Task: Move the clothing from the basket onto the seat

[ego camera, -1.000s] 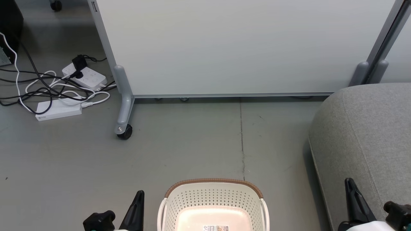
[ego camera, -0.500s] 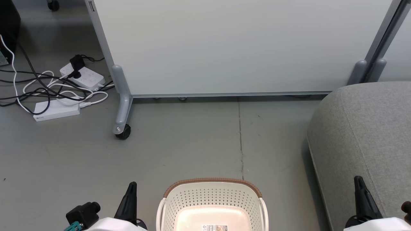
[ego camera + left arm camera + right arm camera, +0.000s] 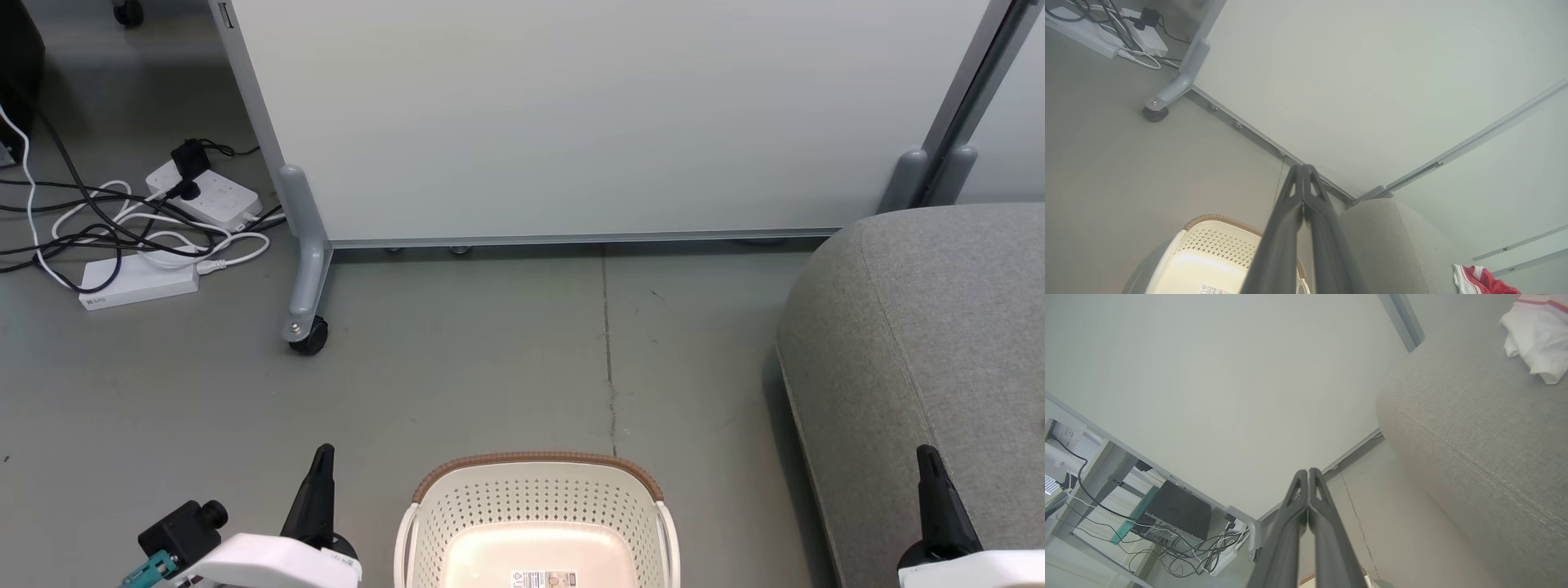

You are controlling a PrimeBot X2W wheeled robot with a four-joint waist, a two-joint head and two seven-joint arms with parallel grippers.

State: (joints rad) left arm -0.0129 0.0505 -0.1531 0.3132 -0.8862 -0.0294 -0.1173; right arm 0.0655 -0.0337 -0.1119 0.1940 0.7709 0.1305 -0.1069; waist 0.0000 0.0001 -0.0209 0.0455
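**Near.** The basket stands on the floor at the bottom centre of the head view. Its cream bottom and label sticker show bare.

The left gripper rises at the lower left, just beside the basket's left wall and apart from it. Its jaws are together on nothing. The right gripper rises at the lower right, in front of the sofa's near flank, jaws likewise together and gripping nothing. Contact with the upholstery cannot be told.

**Right side.** The sofa takes up the right of the frame, its rounded edge turned toward the basket. A strip of bare floor lies between the two.

The clothing lies on the sofa. In the left wrist view it is a red heap with white trim in the lower right corner. In the right wrist view a pale fold with a red stripe rests on the grey fabric at the upper right, well apart from both grippers.

**Middle.** Open floor lies ahead of the basket, crossed by a thin seam running up the frame.

**Far.** A partition panel spans the top and closes the room ahead. Its foot and caster project onto the floor at centre left.

At the upper left, two white power strips and tangled cables lie on the floor beyond the caster, well apart from the basket.
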